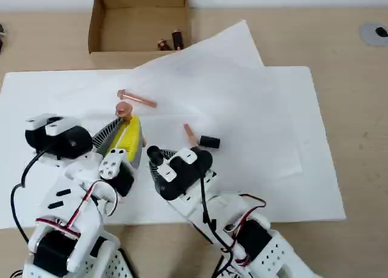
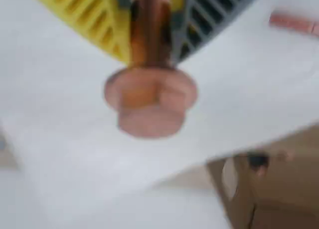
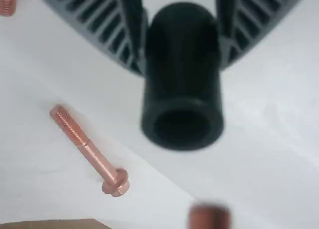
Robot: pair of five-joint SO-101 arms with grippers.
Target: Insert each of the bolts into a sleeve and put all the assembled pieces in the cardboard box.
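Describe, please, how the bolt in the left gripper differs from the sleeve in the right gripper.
The bolt is copper-coloured; the sleeve is black. The bolt ends in a flanged hex head, while the sleeve is a hollow tube with an open end. Both are clamped, the bolt in the left gripper and the sleeve in the right gripper, over the white paper, and they are not yet joined.

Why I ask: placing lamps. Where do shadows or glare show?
High view: the cardboard box is shaded inside, no glare on the paper. Left wrist view: the held bolt evenly lit. Right wrist view: the sleeve has a faint sheen.
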